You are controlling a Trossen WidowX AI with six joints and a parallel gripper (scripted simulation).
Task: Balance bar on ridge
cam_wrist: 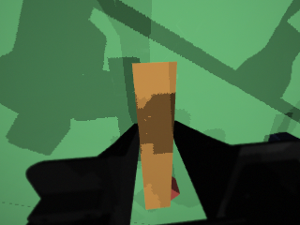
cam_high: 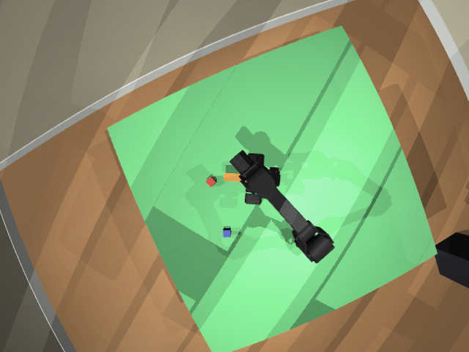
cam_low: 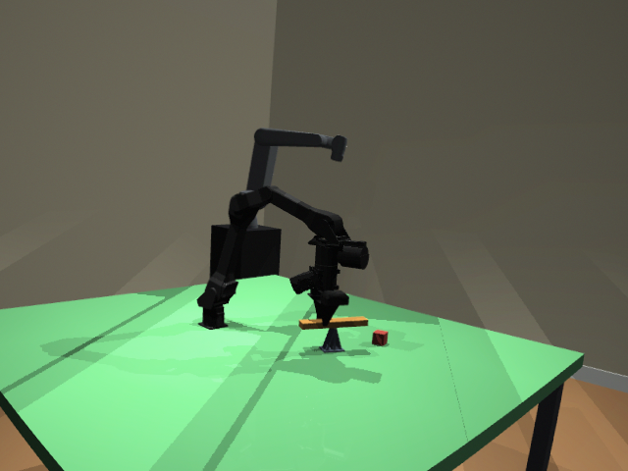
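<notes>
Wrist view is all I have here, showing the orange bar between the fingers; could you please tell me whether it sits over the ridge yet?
Observer: Yes. In the exterior view the bar lies across the top of the dark ridge, roughly level, both ends off the table.
Operator: Is the grip centred on it?
Observer: Yes, roughly. The gripper is shut on the bar above the ridge in that view.
Operator: Anything nearby?
Observer: A red cube stands beyond the bar's right end, and the top view shows a blue cube farther away.
</notes>
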